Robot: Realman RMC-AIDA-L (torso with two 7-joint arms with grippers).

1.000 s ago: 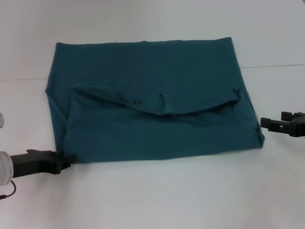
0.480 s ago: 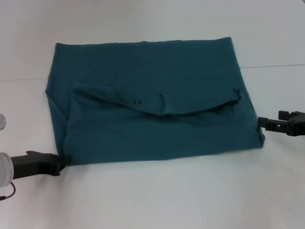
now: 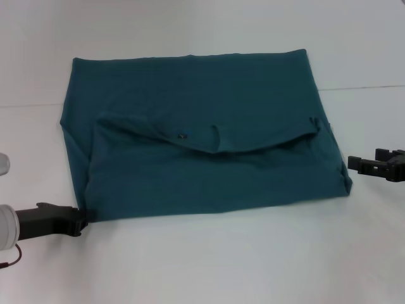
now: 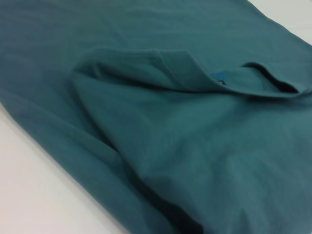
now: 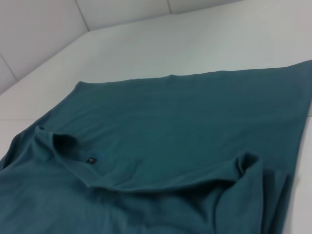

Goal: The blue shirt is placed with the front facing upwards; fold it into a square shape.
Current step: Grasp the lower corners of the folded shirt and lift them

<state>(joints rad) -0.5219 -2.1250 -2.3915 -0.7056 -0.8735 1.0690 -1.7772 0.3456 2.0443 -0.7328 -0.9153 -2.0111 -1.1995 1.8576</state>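
The blue shirt [image 3: 202,145] lies on the white table [image 3: 221,266], folded into a wide rectangle. Its neckline curves across the middle, with a small dark neck label [image 3: 183,134] showing. No lettering shows. My left gripper [image 3: 81,218] rests low on the table, closed on the shirt's near left corner. Just off the near right corner, my right gripper [image 3: 350,164] hovers beside the shirt's edge. The left wrist view is filled by the shirt [image 4: 195,146] and its collar fold. In the right wrist view the shirt [image 5: 170,126] spreads across the table with the label [image 5: 90,159] visible.
White table surface surrounds the shirt on all sides, with a wide bare strip along the near edge. A thin seam line [image 3: 361,87] runs across the table behind the shirt. A white wall panel [image 5: 39,29] rises at the back.
My left gripper has closed on the shirt's near left corner. The right gripper edged toward the shirt, then back out. The shirt has stayed put.
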